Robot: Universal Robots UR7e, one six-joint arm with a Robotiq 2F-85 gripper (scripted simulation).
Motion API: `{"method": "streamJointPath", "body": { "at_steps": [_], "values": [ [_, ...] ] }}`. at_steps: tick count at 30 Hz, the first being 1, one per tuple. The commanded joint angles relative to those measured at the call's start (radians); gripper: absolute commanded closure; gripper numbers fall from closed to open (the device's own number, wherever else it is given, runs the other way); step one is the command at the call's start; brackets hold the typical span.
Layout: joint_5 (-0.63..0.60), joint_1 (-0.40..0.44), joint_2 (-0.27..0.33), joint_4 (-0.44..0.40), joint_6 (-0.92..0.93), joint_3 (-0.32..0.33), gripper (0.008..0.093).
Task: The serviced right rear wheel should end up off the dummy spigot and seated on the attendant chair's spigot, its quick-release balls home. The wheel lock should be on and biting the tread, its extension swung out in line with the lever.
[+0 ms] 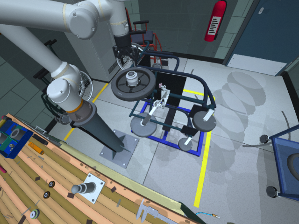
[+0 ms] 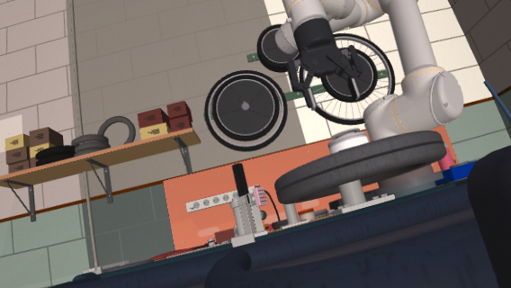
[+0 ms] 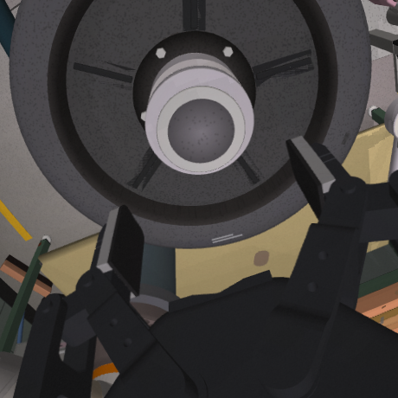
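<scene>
My gripper (image 1: 124,56) (image 2: 330,85) (image 3: 216,207) hangs above and behind the grey rear wheel (image 1: 133,83) (image 2: 362,164) (image 3: 190,117), which lies flat on the attendant chair (image 1: 169,101) with its pale hub (image 1: 132,78) (image 3: 199,129) pointing up. The wheel lock (image 1: 160,97) with its pink-tipped lever (image 1: 160,85) stands beside the tread on the chair frame. The dummy spigot (image 1: 82,188) stands bare on the workbench. My fingers are open and hold nothing.
The chair's dark push-handle tubes (image 1: 166,57) run close by the gripper, and a red wheelchair (image 1: 145,36) stands behind. The arm's pedestal (image 1: 101,131) is left of the chair. A blue cart (image 1: 287,164) stands at the right; calipers (image 1: 149,212) lie on the bench.
</scene>
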Motion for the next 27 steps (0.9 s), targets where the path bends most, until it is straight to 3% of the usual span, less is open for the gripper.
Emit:
{"method": "streamJointPath", "body": {
  "at_steps": [1,16,27],
  "values": [
    [0.0,0.0,0.0,0.0,0.0,0.0,0.0175],
    [0.0,0.0,0.0,0.0,0.0,0.0,0.0475],
    [0.0,0.0,-0.002,0.004,0.0,-0.003,0.0484]
  ]
}}
